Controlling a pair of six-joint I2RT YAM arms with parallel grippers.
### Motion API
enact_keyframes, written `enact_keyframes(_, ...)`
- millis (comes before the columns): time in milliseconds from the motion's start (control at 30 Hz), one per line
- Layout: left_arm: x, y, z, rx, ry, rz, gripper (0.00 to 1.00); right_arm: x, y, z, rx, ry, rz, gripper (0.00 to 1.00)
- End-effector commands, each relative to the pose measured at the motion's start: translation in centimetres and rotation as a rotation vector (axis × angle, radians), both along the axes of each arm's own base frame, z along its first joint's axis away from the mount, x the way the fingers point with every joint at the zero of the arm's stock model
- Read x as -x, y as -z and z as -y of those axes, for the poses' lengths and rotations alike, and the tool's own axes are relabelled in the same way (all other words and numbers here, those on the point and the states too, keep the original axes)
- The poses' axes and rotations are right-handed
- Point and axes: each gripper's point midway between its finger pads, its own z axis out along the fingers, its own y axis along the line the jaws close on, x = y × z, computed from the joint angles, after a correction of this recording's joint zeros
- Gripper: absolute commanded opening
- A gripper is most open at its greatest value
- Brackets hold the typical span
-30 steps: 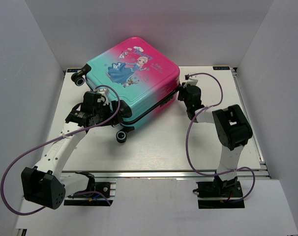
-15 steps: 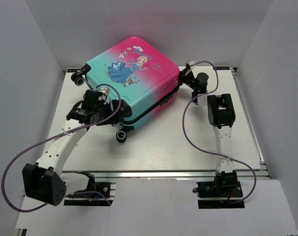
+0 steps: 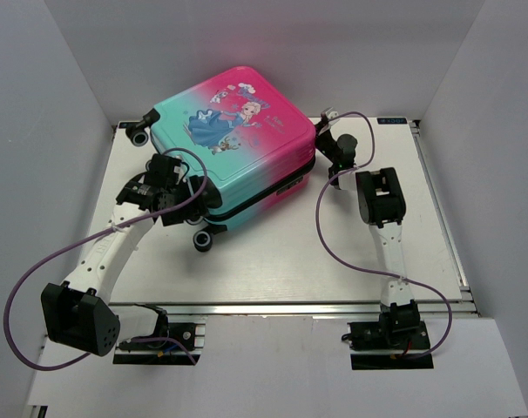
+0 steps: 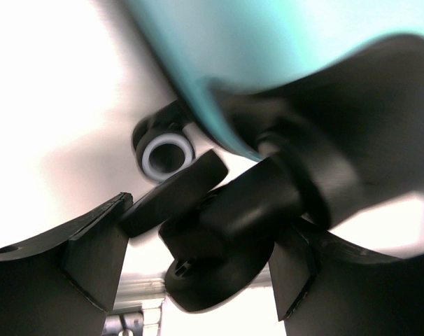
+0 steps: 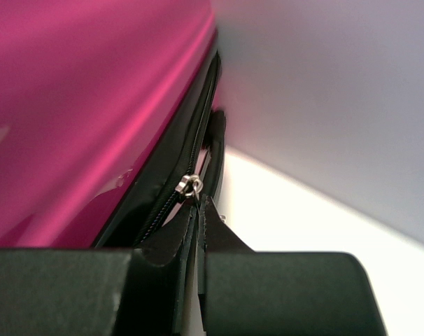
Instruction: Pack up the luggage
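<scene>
One smooth, hard, pink-and-teal plastic luggage [image 3: 238,139] with round corners lies flat on the white table [image 3: 273,261].
We see the right gripper [image 5: 198,204] pinched tight on the tiny silver metal zip pull [image 5: 191,184] at the pink side. The left gripper [image 4: 205,227] is spread wide around a round black wheel [image 4: 219,266] under the teal corner.

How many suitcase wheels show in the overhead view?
3: one wheel at the far-left corner of the luggage, two more at its near corner. Others may be hidden beneath the shell.
</scene>
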Motion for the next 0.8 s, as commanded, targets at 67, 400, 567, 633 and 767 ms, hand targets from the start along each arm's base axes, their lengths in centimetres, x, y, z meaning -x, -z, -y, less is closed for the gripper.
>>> enact_keyframes(67,-3.6,1.6,-11.3,-0.276,-0.709,0.040,0.18,10.4,-9.5,-2.4,-0.056,-0.044,0.280,0.00)
enact_keyframes(400,-10.0,2.1,-12.9,-0.117,-0.768,0.136,0.69,29.6,-8.2,-5.7,-0.004,-0.424,0.155,0.00)
enact_keyframes(567,-14.6,1.1,-15.4,-0.099,-0.822,0.214,0.75,34.3,-8.1,-8.9,0.028,-0.495,0.097,0.00)
enact_keyframes(633,-15.9,2.0,-16.3,-0.082,-0.833,0.198,0.76,35.5,-7.0,-10.9,0.063,-0.500,0.035,0.00)
enact_keyframes(767,-18.8,1.6,-18.2,-0.064,-0.845,0.214,0.81,32.1,-7.1,-10.4,0.033,-0.254,-0.018,0.00)
